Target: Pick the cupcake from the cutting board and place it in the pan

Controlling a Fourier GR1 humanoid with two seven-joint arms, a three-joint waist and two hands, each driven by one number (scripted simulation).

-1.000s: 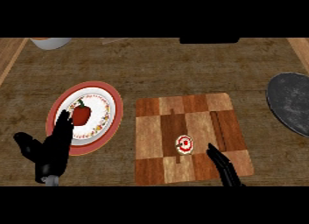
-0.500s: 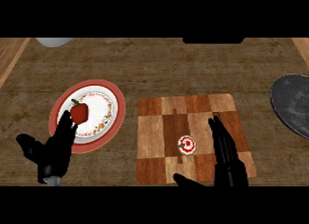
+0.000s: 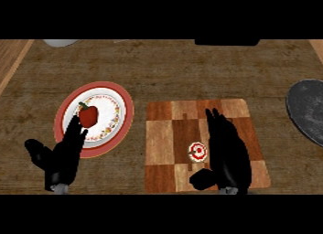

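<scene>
Black right hand (image 3: 226,151), fingers straight, beside one cupcake (image 3: 198,151) on one cutting board (image 3: 165,137).

Pan (image 3: 315,116) cut off at right edge

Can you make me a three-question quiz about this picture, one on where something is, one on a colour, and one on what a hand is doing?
1. Where is the cupcake?
A. on the cutting board
B. in the pan
C. on the plate

2. What colour is the pepper on the plate?
A. green
B. red
C. yellow

3. What is the right hand doing?
A. holding the cupcake up
B. open beside the cupcake
C. touching the pan

Answers:
1. A, the cupcake sits on the wooden board, left of the right hand.
2. B, the pepper is red with a dark stem.
3. B, its fingers are straight, alongside the cupcake, which still sits on the board.
</scene>
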